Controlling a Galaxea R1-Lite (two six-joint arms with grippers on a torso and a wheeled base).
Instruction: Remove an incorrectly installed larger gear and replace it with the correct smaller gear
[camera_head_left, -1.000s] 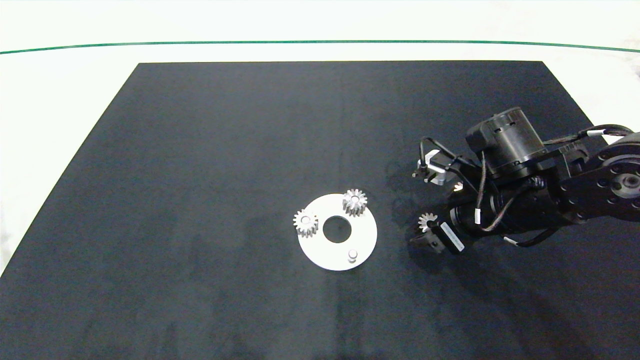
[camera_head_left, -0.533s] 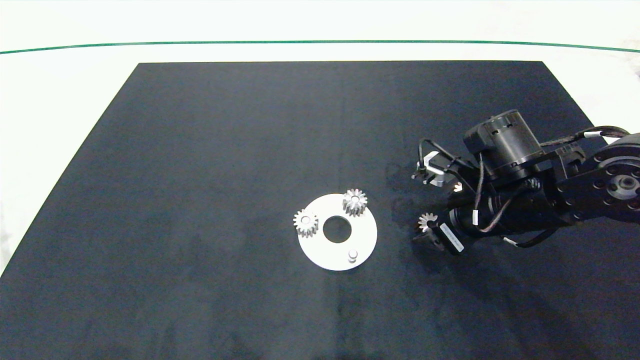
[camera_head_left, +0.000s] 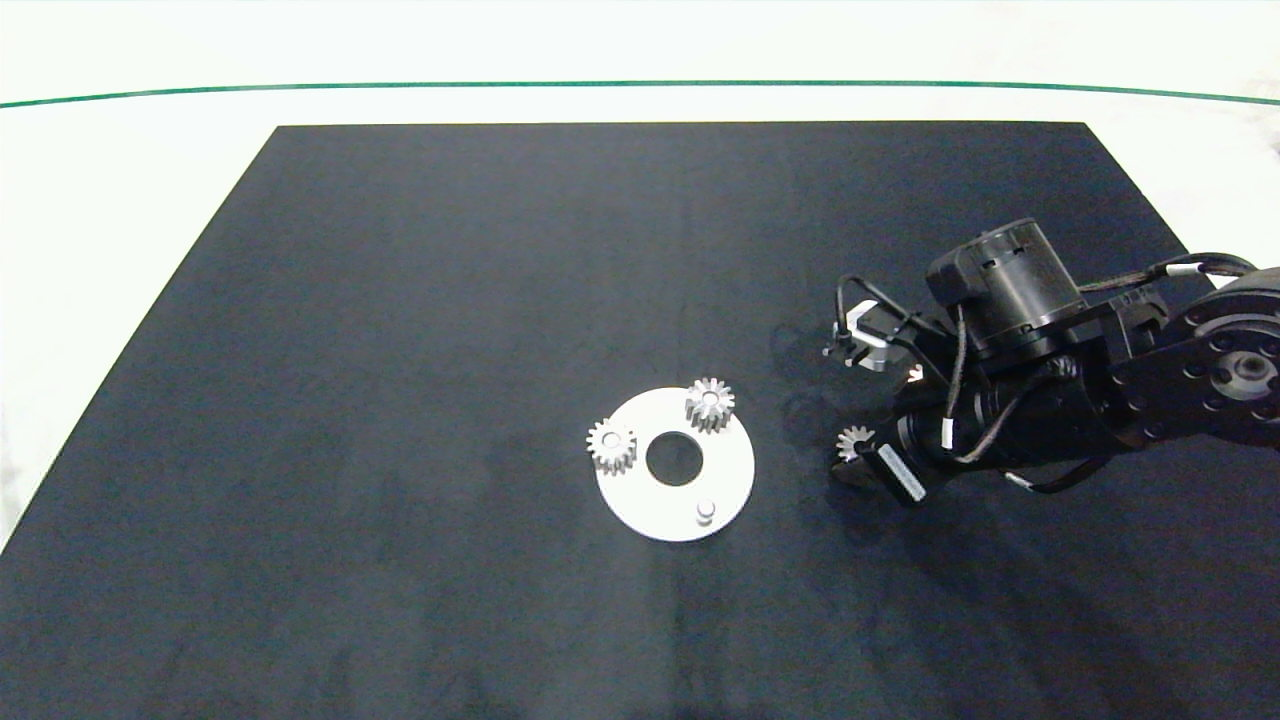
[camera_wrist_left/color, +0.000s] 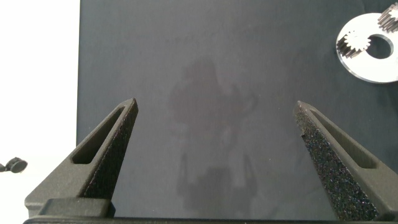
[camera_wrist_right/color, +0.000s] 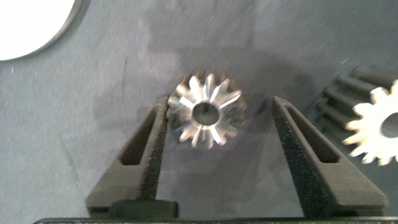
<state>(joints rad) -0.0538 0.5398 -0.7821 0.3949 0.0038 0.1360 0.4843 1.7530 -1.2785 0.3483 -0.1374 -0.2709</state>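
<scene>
The smaller gear (camera_head_left: 855, 440) with slanted star-like teeth lies flat on the black mat, right of the white round plate (camera_head_left: 640, 500). My right gripper (camera_head_left: 858, 458) is low over it and open. In the right wrist view the gear (camera_wrist_right/color: 208, 111) sits between the fingers, one pad (camera_wrist_right/color: 158, 134) touching its teeth and the other standing apart. A larger straight-toothed gear (camera_wrist_right/color: 373, 118) lies on the mat just outside that gripper. Two straight-toothed gears (camera_head_left: 611, 445) (camera_head_left: 709, 404) stand on the plate, and a bare peg (camera_head_left: 705, 511) sits at its near edge. My left gripper (camera_wrist_left/color: 217, 115) hangs open over bare mat.
The plate (camera_wrist_left/color: 373, 65) shows far off in the left wrist view, and its rim (camera_wrist_right/color: 25, 25) shows in the right wrist view. The black mat (camera_head_left: 400, 350) covers most of the white table. A green line (camera_head_left: 640, 84) runs along the back.
The right arm has shifted slightly and its near finger has drawn in closer to the smaller gear. The gear and the plate have not moved.
</scene>
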